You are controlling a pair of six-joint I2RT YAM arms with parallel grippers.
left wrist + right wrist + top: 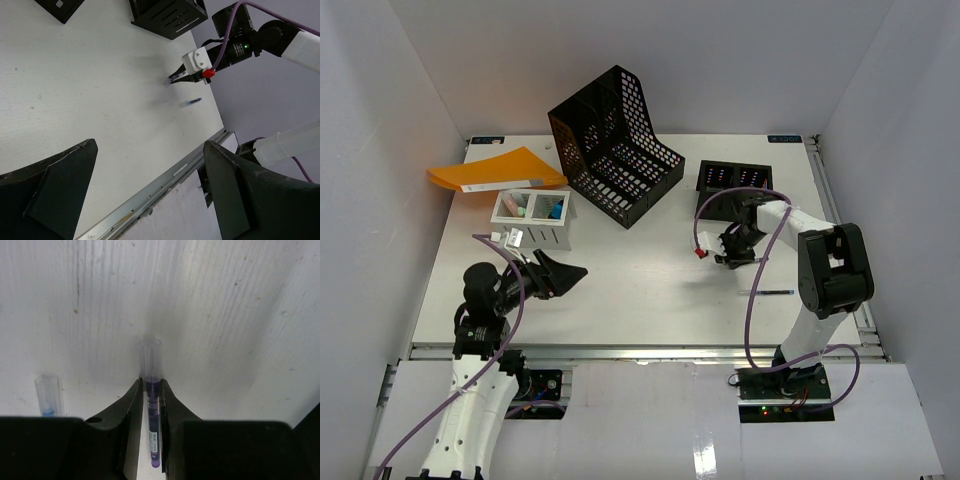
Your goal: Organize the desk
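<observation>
1. Barely under way, by the look of it: pinching a purple pen (151, 362) in the right claw (151, 384), jaws drawn tight against its barrel, low over the right middle of the desk (650, 300). Cannot tell whether lifted or resting.
2. Holding nothing in the left claw (150, 145); spread fully wide, hovering above the near-left part of the desk.
3. Already standing toward the back: a black file rack (615, 145) in the middle, a small black tray (733, 177) at far right, and a grey box (532, 218) with a few small things in it at left.
4. Left to do, probably: stowing the held pen, picking up a loose pen (775, 292) lying near the front right, and dealing with an orange folder (500, 170) jutting past the far-left edge.
5. Plenty of bare top across the middle and front for travel. Close quarters only behind the right claw, with the tray near. Worth minding the metal rail (640, 350) along the front edge, not far from the loose pen.
</observation>
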